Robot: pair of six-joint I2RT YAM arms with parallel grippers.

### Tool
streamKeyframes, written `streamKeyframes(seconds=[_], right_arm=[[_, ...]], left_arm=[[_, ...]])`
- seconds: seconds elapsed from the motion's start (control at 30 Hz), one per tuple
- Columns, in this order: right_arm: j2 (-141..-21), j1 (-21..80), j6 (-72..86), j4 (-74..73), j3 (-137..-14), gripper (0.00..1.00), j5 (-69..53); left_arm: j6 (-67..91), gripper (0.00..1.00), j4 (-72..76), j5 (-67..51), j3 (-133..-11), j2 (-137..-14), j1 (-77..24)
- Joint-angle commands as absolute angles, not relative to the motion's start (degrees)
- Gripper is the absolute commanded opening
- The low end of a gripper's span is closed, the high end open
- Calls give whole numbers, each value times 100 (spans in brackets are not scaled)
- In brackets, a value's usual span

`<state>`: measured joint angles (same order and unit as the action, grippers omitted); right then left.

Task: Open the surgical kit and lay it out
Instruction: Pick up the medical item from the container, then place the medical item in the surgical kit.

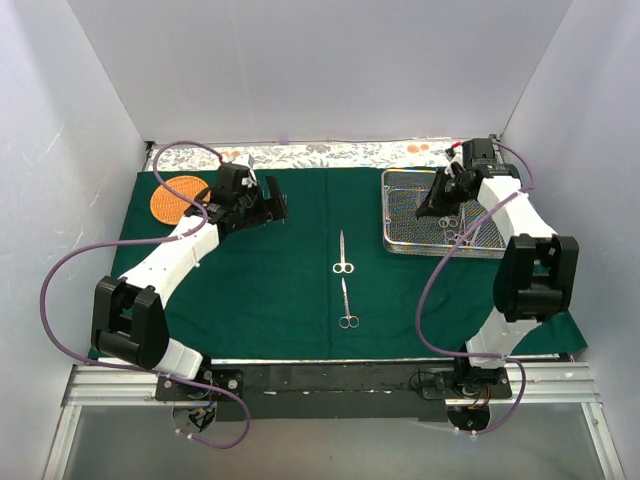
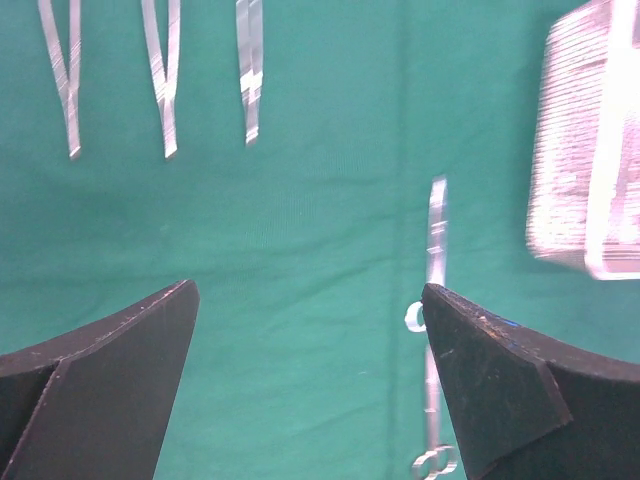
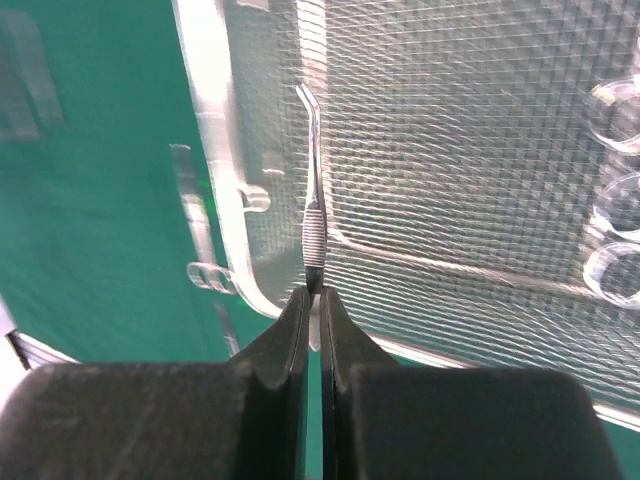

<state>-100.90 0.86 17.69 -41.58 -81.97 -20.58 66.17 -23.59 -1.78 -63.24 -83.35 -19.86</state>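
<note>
White walls enclose a table spread with a green cloth (image 1: 280, 290). The right gripper (image 3: 318, 296) is clamped on the ribbed stem of slim forceps (image 3: 313, 225), whose bent tip points away over the mesh of the tray (image 3: 215, 150), close to one rim; whether it touches the mesh cannot be told. More ring handles (image 3: 612, 190) lie in the tray, which sits at the cloth's far right corner. The left gripper (image 2: 308, 290) hovers over the far left part of the cloth with its jaws wide apart and empty. Beyond it three tweezers (image 2: 165, 85) lie side by side. Two scissors (image 1: 343, 253) lie end to end at mid-cloth. A round woven mat (image 1: 172, 200) occupies the far left corner.
</note>
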Motion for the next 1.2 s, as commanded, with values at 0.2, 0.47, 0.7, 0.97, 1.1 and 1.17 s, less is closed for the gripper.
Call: streamKeyframes(seconds=[0.2,0.47,0.7,0.97,1.1,1.17], right_arm=[[-8728,904,2706,-654,-6874,1,-2786],[-8517,1713,3699,1002,-6082,1,-2971],[-8420,2241,3920,1222,-5775,1,-2751],[-8385,2417,3885,1222,-5687,1,-2698],[-8376,2505,3858,1230,-5660,1,-2690],[-8385,2531,3867,1230,-5651,1,-2663]], left_arm=[[7426,95,-1943,-1379,-7523,-8718,-2074],[7891,91,-1442,-1573,-8015,-9237,-2777],[8077,82,-1143,-1485,-8279,-9615,-3252],[8130,49,-1186,-1038,-8297,-9791,-3533],[8244,39,-1257,-932,-8279,-9800,-3542],[8262,33,-1257,-949,-8271,-9809,-3551]])
